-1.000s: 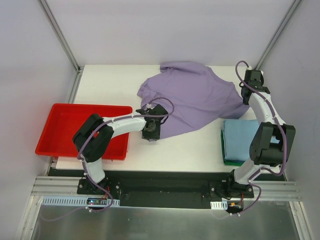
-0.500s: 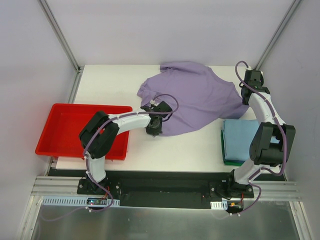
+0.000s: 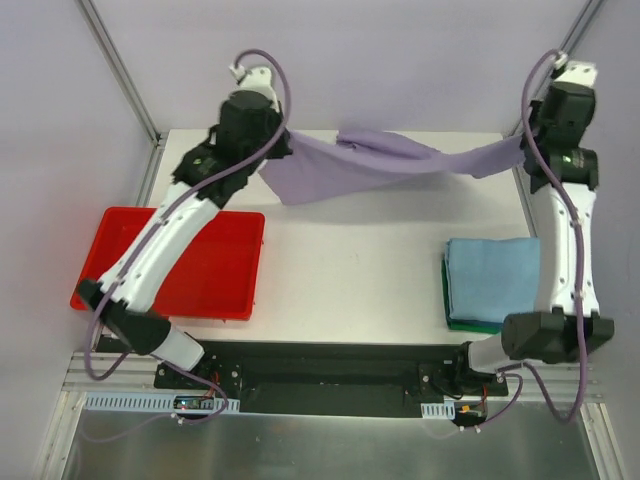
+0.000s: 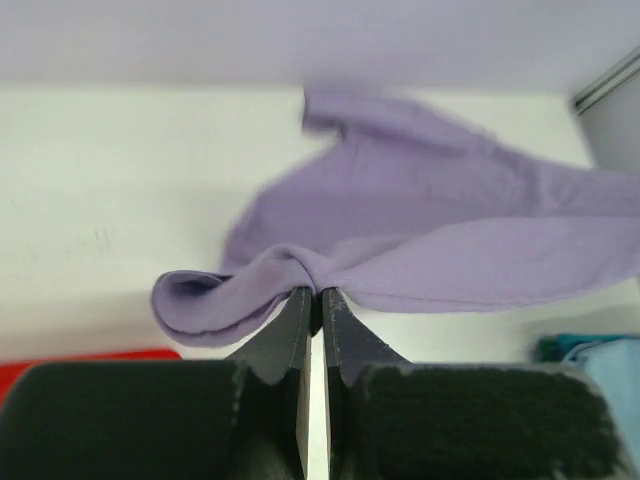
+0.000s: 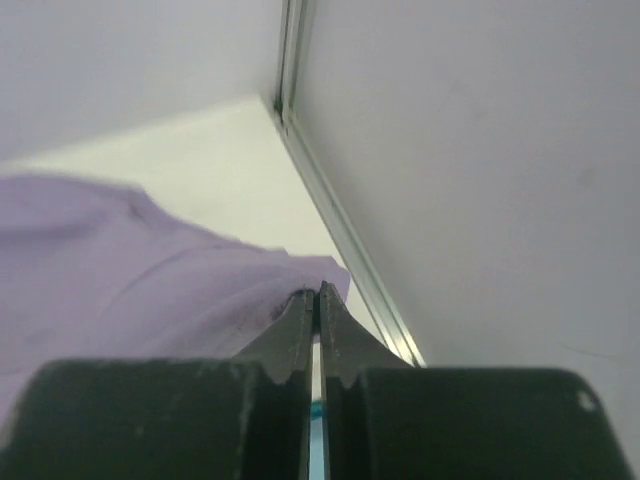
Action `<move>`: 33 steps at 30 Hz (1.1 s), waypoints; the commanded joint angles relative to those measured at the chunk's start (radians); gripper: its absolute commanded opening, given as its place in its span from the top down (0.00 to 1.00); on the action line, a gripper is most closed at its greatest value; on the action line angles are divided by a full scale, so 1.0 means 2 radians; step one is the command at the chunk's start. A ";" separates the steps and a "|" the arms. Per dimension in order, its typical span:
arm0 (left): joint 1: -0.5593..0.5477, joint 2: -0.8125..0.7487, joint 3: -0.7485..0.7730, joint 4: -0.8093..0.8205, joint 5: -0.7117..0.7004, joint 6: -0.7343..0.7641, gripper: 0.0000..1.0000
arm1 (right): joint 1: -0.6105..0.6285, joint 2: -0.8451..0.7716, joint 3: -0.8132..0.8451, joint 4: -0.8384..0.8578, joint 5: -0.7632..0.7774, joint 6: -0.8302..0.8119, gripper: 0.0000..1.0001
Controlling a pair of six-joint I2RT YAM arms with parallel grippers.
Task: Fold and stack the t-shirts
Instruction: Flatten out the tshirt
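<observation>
The lavender t-shirt (image 3: 380, 162) hangs stretched in the air over the far part of the table, held at both ends. My left gripper (image 4: 316, 292) is shut on a bunched fold of the lavender t-shirt (image 4: 430, 240) at its left end. My right gripper (image 5: 316, 292) is shut on the edge of the lavender t-shirt (image 5: 120, 270) near the back right corner. In the top view the left gripper (image 3: 268, 158) and right gripper (image 3: 527, 148) are both raised high. A folded light blue t-shirt (image 3: 494, 278) lies on a dark green t-shirt (image 3: 462, 324) at the table's right edge.
A red plastic tray (image 3: 215, 270) sits at the left edge of the white table (image 3: 350, 270). Metal frame posts (image 3: 120, 70) stand at the back corners, with pale walls around. The left arm spans over the tray.
The left gripper closed on the lavender shirt's near edge on the table, then both arms lifted. The shirt went from lying spread on the table to hanging stretched between the grippers.
</observation>
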 commanded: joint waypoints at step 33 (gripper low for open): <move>0.021 -0.090 0.142 0.021 -0.038 0.166 1.00 | 0.000 -0.138 0.139 0.173 -0.118 -0.043 1.00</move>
